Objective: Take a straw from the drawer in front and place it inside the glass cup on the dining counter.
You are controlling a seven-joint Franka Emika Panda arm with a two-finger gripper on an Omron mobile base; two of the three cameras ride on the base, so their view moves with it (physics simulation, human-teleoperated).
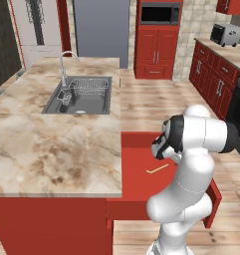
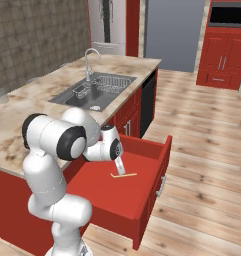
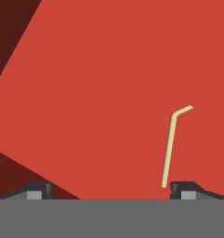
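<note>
Stood pulled out from the marble-patterned dining counter point(image 1: 52, 149): the wide, shallow red drawer point(image 2: 142, 192), flat-floored and smooth. Hung above that floor with fingers spread wide and nothing between them: the gripper point(image 3: 111, 188). Lay flat on the drawer floor, just beyond the one fingertip point(image 3: 182, 188) and off-centre of the gap, long axis running away from the fingers: the thin, pale straw point(image 3: 169, 151), bent at its far end.

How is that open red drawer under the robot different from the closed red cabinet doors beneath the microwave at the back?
The drawer is pulled out and shows its flat red floor, with a straw lying in it; the cabinet doors are shut, so nothing inside shows. The drawer lies low and wide, while the doors stand tall and upright. The doors carry slim metal handles; the drawer front has one too. Both are the same red.
</note>
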